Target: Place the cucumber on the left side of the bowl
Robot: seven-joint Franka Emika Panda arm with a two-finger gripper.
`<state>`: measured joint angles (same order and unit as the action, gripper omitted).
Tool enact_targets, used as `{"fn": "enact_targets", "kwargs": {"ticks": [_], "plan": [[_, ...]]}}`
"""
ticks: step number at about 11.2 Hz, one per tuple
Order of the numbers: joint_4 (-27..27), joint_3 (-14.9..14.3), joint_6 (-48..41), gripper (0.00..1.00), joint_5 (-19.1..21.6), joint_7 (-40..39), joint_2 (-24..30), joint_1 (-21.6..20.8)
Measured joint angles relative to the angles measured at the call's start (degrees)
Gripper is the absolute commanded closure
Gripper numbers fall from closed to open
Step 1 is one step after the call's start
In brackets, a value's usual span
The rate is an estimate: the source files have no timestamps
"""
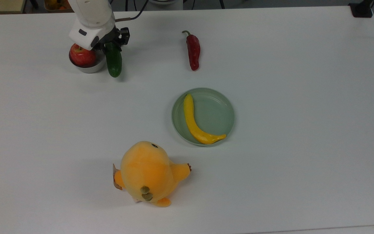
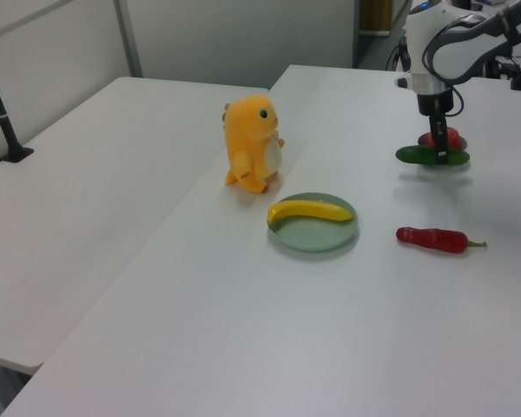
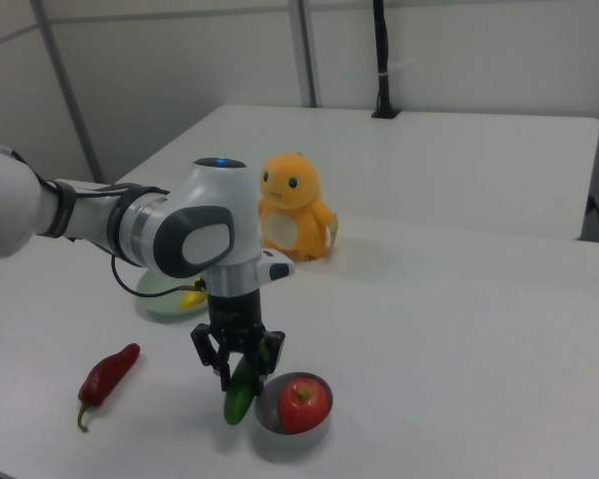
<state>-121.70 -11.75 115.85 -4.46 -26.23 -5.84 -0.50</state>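
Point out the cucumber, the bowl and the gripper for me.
cucumber [image 1: 114,63], top view, middle of its green body.
bowl [image 1: 91,68], top view, its near metal wall.
gripper [image 3: 239,368], right view, midway between its fingertips.

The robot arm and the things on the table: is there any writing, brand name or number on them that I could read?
None can be read.
The arm carries no legible text, just a small blue light on top.
The plush toy has a tag at its side, too small to read.
The cucumber, bowl, apple, pepper, banana and plate bear no markings.
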Motion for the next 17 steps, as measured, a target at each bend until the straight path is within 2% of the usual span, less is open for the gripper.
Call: {"fn": "enact_targets", "kwargs": {"ticks": [6,7,9,10,13,17], "plan": [[0.0,0.0,0.0,0.2,0.0,0.0,0.0,0.0],[0.0,0.0,0.0,0.17,0.0,0.0,0.0,0.0],[0.3,0.0,0.0,0.0,0.0,0.0,0.3,0.0],[0.9,0.0,-0.2,0.0,0.0,0.0,0.9,0.0],[8.8,0.3,-8.6,0.0,0.6,2.2,3.5,-0.1],[22.9,1.1,-23.3,0.0,6.6,6.2,6.3,-0.3]]}}
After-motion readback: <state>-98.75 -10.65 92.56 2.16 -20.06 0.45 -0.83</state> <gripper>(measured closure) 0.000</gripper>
